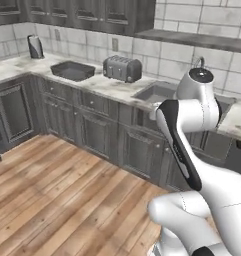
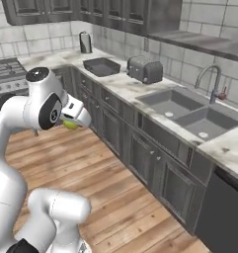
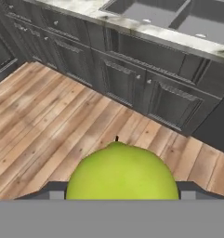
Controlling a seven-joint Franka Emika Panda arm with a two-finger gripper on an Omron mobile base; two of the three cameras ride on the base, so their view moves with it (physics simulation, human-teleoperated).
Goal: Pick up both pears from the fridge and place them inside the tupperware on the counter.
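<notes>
Carrying the round yellow-green pear clamped in our two-finger gripper above the wooden floor, we are still needing to reach the shallow dark-grey rectangular tupperware near the marbled counter's far end beside the silver toaster.

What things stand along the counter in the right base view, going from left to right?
Stove → dark kettle → tupperware → toaster → sink → faucet. All lie on or in the counter, except the stove beside it.
</notes>
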